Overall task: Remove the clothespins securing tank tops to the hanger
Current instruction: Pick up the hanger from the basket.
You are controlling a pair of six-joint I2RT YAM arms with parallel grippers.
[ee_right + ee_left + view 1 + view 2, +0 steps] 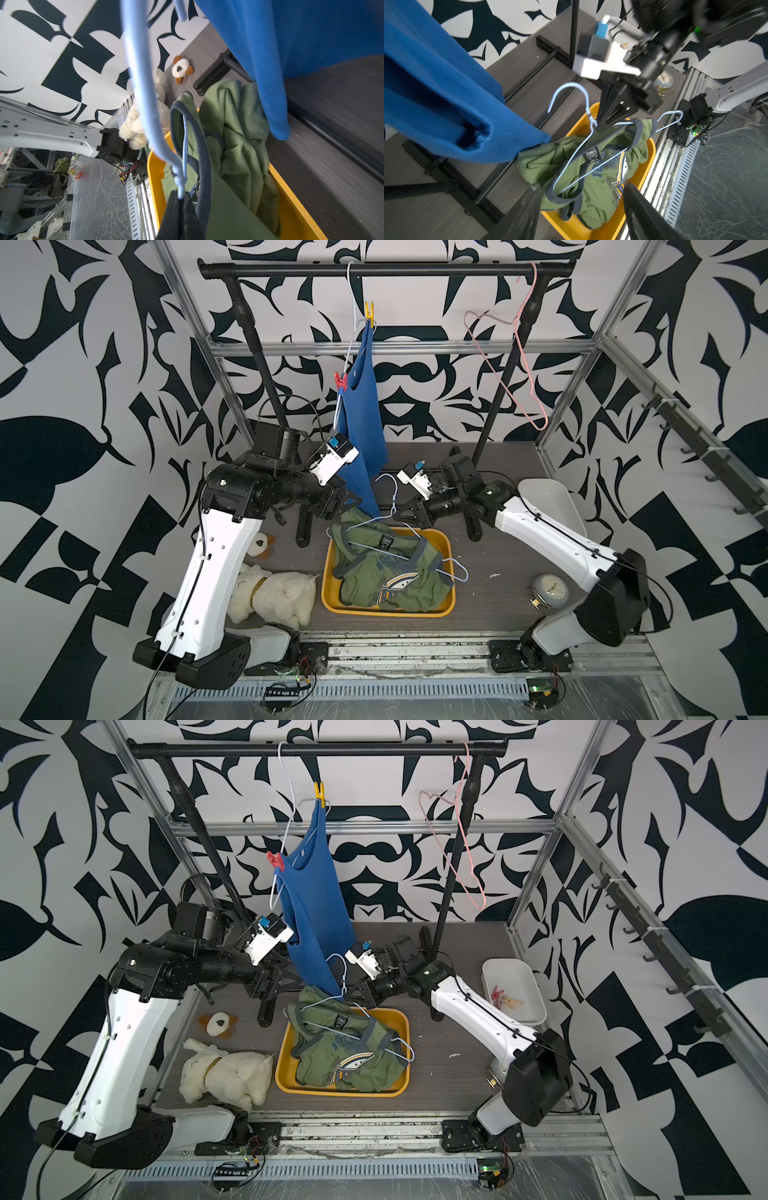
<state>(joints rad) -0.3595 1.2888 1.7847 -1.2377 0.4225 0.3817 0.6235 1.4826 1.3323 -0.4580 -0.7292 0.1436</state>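
A blue tank top (361,406) hangs from a white hanger (352,302) on the rail. A yellow clothespin (369,315) and a red clothespin (340,380) pin it there. One olive tank top lies bunched in the yellow tray (446,539), tangled with light-blue wire hangers (571,91). My right gripper (180,198) is shut on the neck of one light-blue hanger, just under its hook. My left gripper (581,189) is open and empty, beside the blue top's hem and above the olive top.
A white bin (536,986) at the right holds loose clothespins (503,998). An empty pink hanger (519,364) hangs on the black rail (436,270). A plush dog (270,597), a small plush head (262,543) and an alarm clock (549,589) lie on the table.
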